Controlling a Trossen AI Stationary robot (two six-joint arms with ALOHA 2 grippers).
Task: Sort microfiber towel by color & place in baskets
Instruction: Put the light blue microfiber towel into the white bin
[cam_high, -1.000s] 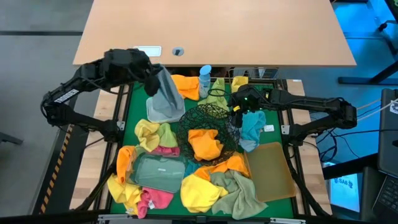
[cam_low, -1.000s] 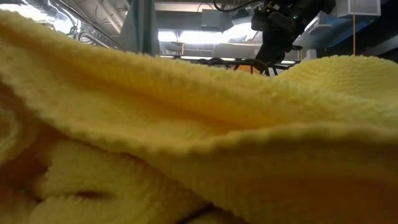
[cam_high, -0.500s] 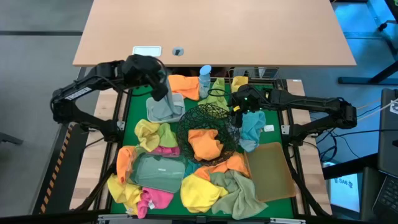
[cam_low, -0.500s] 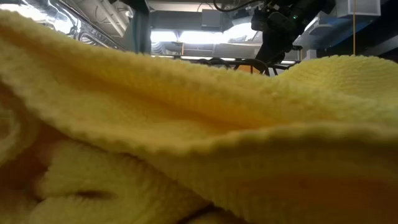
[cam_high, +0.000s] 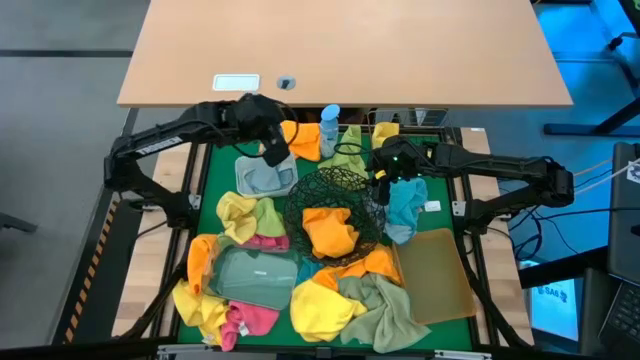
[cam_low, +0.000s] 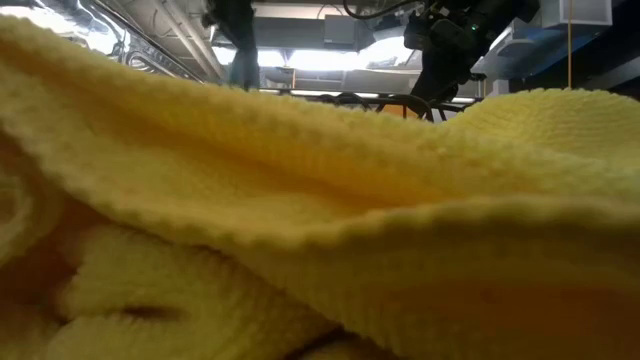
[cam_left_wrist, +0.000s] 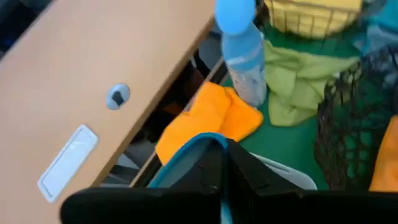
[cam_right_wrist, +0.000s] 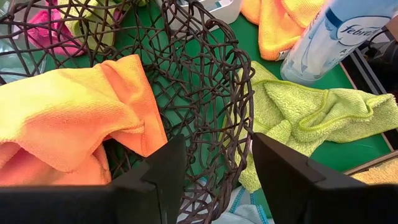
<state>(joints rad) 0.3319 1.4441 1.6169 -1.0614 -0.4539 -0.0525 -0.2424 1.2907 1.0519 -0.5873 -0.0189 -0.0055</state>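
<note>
Two dark fingers of the right gripper (cam_right_wrist: 211, 165) spread wide, straddling the round black wire-mesh bowl's (cam_right_wrist: 239, 93) rim; left gripper's (cam_high: 275, 150) fingers: cannot tell.

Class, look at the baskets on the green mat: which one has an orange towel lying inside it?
The round black wire-mesh bowl in the middle: an orange towel lies inside it. The white tub holds a grey towel; the tan bin holds nothing.

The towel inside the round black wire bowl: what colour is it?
Orange. The towel in the wire bowl shows best in the right wrist view.
</note>
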